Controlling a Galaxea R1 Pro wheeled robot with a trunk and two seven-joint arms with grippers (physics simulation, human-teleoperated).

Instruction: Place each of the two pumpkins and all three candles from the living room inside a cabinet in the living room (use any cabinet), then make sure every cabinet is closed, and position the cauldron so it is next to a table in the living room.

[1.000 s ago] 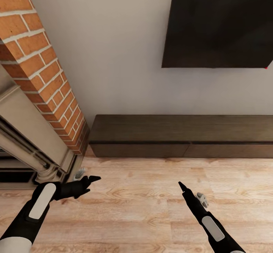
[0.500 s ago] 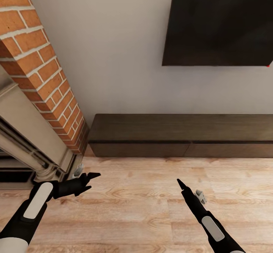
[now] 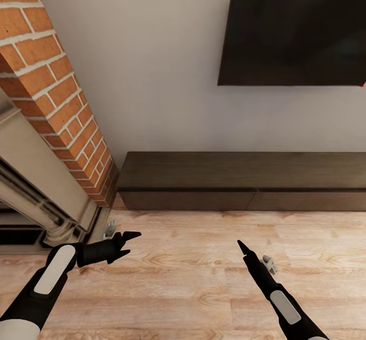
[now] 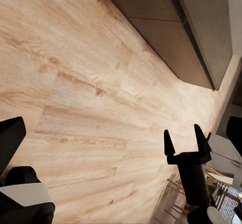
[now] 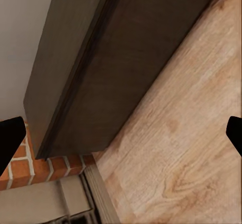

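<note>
The cabinet point(image 3: 244, 182) is a long, low dark-brown unit against the white wall, with its drawer fronts flush and shut. It also appears in the left wrist view point(image 4: 166, 27) and the right wrist view point(image 5: 101, 68). My left gripper point(image 3: 133, 243) hovers open over the wooden floor, short of the cabinet's left end. My right gripper point(image 3: 240, 243) hangs over the floor in front of the cabinet's middle. In the left wrist view the right gripper point(image 4: 184, 136) has its two fingers apart and nothing between them.
A red brick chimney point(image 3: 56, 90) and an ornate grey fireplace point(image 3: 30, 177) stand at the left, close to my left arm. A dark flat panel point(image 3: 295, 29) hangs on the wall above the cabinet. Light wooden floor point(image 3: 193, 279) stretches between me and the cabinet.
My left gripper has shifted slightly to the right, toward the cabinet. The right arm has barely moved. The whole view has drifted a little.
</note>
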